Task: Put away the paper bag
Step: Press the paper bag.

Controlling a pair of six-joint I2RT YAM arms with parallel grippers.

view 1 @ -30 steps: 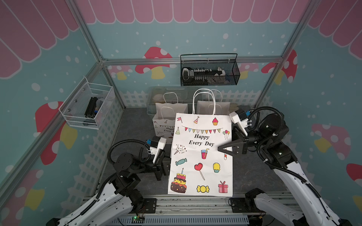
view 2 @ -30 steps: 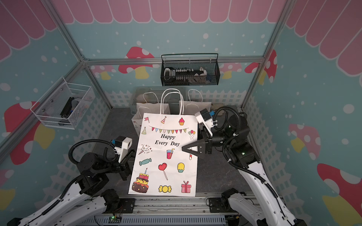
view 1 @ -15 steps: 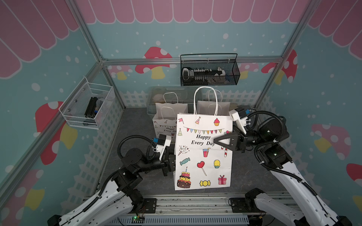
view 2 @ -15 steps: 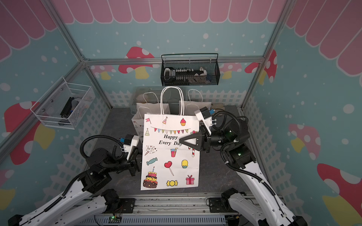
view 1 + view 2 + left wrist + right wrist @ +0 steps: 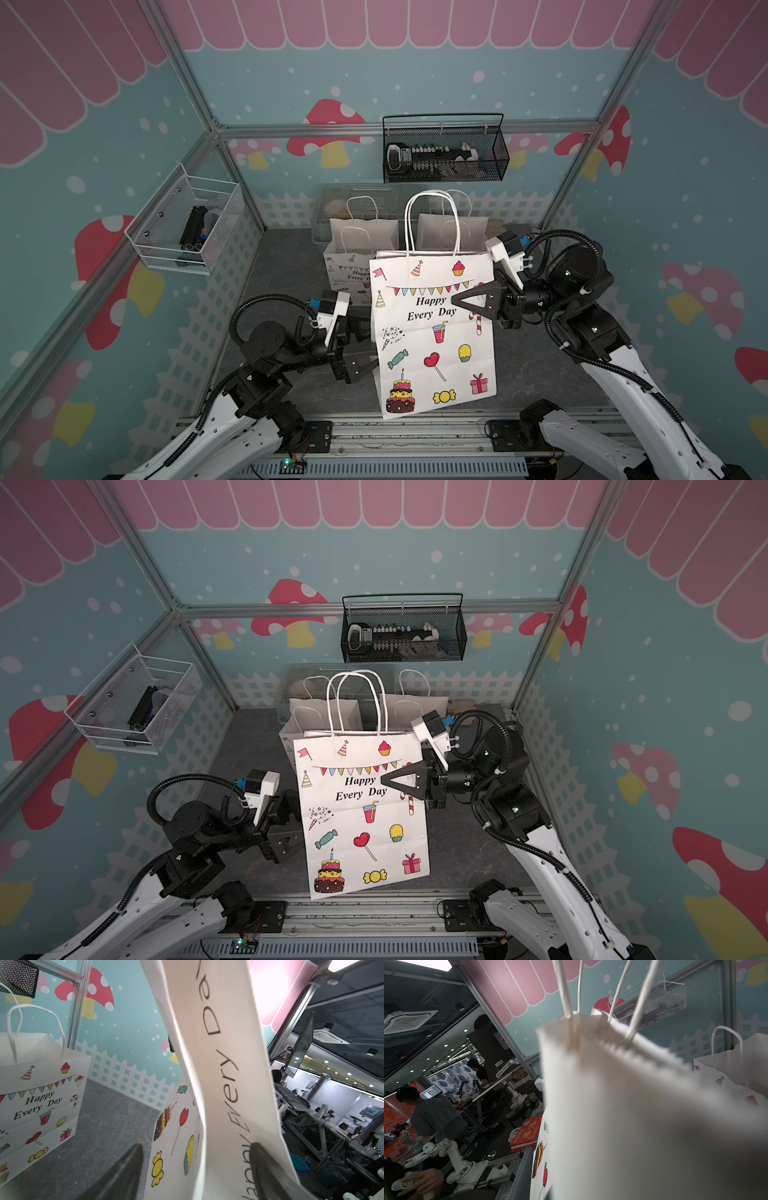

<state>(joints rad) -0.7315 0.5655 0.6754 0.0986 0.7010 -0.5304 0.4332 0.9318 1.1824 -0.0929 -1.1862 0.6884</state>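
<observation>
The paper bag (image 5: 432,332) (image 5: 361,812) is white with party drawings and "Happy Every Day". It is held upright above the front middle of the grey floor, slightly tilted, handles up. My right gripper (image 5: 457,300) (image 5: 384,780) is shut on the bag's upper right edge; in the right wrist view the bag (image 5: 633,1115) fills the lower middle and right of the frame and hides the fingers. My left gripper (image 5: 372,351) (image 5: 297,833) is open at the bag's left edge. In the left wrist view its dark fingers (image 5: 128,1167) stand wide apart, with the bag's folded side (image 5: 218,1064) between them.
Two more white paper bags (image 5: 353,257) (image 5: 453,228) stand behind, in front of a clear bin (image 5: 357,199) at the back wall. A black mesh basket (image 5: 444,153) hangs on the back wall. A white wire basket (image 5: 187,224) hangs on the left wall.
The bag has swung a little, still held upright. My right gripper shut on its right edge. My left gripper, shut on the left edge before, has opened.
</observation>
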